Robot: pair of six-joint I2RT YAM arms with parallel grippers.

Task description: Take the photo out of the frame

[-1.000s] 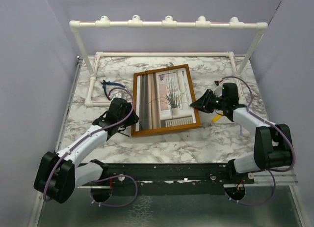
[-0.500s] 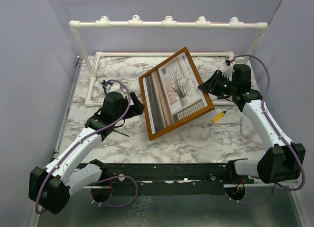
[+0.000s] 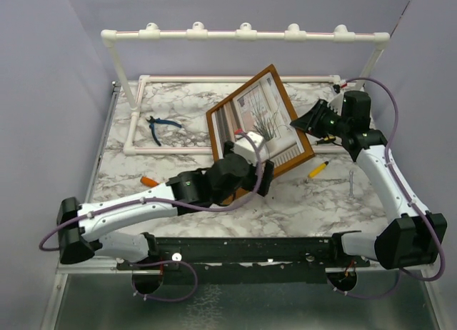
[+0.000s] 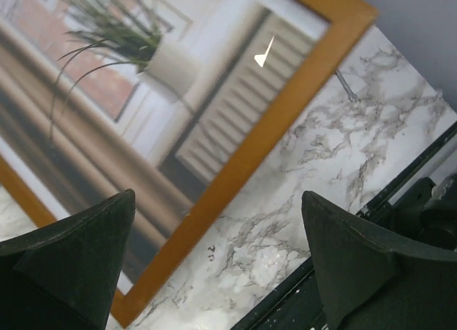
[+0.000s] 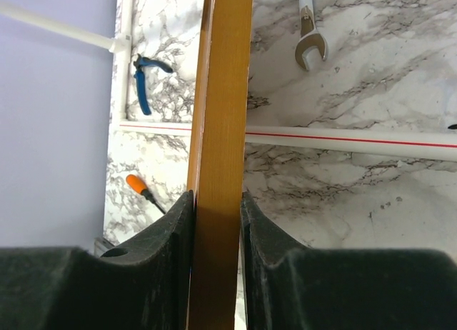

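1. Location of task items: the frame stood tilted up off the marble table at the centre of the overhead view, its glass front turned toward the camera. The photo sat inside it behind the glass, with curtains and potted plant plainly legible.
2. Right gripper: the fingers were clamped on the frame's wooden edge, one on each face, as the right wrist view showed. In the overhead view this grip lay on the frame's right-hand side.
3. Left gripper: the fingers were spread wide apart and held nothing, poised before the frame's front near its lower border. Contact with the frame could not be confirmed.
4. Work done, by judgement: the frame was gripped and up on edge, which looked like preparation for turning it to reach the back.
5. Work left, by judgement: nearly all of it. The back was not visible in any view, so the state of its board or fastenings could not be told. The backing had yet to be opened and the photo drawn out.
6. Bystanding items — blue pliers, an orange-handled tool and a yellow pen lay on the table apart from the frame. A white pipe rack stood along the upper part of the overhead view.
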